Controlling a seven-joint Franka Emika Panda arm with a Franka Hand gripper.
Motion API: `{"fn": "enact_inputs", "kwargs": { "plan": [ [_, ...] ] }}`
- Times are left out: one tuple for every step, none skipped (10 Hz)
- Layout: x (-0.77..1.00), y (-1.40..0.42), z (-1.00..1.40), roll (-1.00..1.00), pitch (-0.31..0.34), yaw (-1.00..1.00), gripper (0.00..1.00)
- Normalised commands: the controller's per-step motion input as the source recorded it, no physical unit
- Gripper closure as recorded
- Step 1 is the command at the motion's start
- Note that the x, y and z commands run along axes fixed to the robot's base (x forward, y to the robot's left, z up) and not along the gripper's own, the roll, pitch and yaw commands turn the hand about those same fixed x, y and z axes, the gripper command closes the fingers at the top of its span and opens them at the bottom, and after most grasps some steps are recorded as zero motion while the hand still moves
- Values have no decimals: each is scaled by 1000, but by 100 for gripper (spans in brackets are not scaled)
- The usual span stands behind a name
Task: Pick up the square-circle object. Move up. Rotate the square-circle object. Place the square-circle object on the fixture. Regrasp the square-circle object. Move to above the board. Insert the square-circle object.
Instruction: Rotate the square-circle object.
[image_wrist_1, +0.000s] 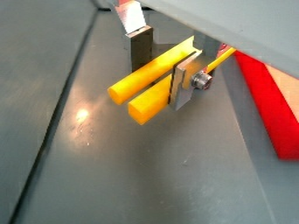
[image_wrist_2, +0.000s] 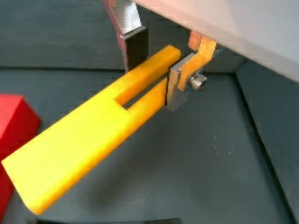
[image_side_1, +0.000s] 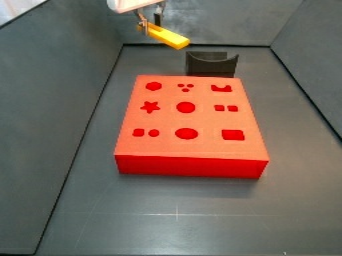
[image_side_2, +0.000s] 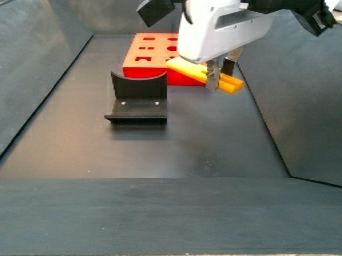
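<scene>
The square-circle object (image_wrist_1: 142, 87) is a yellow peg with two prongs, and it sticks out level from between the fingers in both wrist views. My gripper (image_wrist_1: 162, 74) is shut on the peg near one end; the dark pad (image_wrist_2: 136, 54) and the silver plate (image_wrist_2: 177, 87) press its sides. In a side view the gripper (image_side_1: 158, 24) hangs in the air with the peg (image_side_1: 170, 39), up beside the dark fixture (image_side_1: 211, 62) and beyond the red board (image_side_1: 187, 125). From another side the peg (image_side_2: 201, 76) floats next to the fixture (image_side_2: 138, 97).
Grey walls enclose the dark floor (image_side_1: 80, 170) on all sides. The red board (image_side_2: 150, 55) lies behind the fixture, and its edge (image_wrist_1: 271, 105) also shows in a wrist view. Bare floor lies under the gripper.
</scene>
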Motion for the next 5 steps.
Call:
{"fn": "enact_inputs", "kwargs": {
  "plan": [
    [5, 18, -12, -1, -2, -1000, 100],
    [5, 18, -12, -1, -2, -1000, 100],
    [5, 18, -13, -1, -2, -1000, 100],
    [5, 18, -13, -1, -3, -1000, 100],
    [5, 18, -13, -1, -3, -1000, 100]
  ]
}}
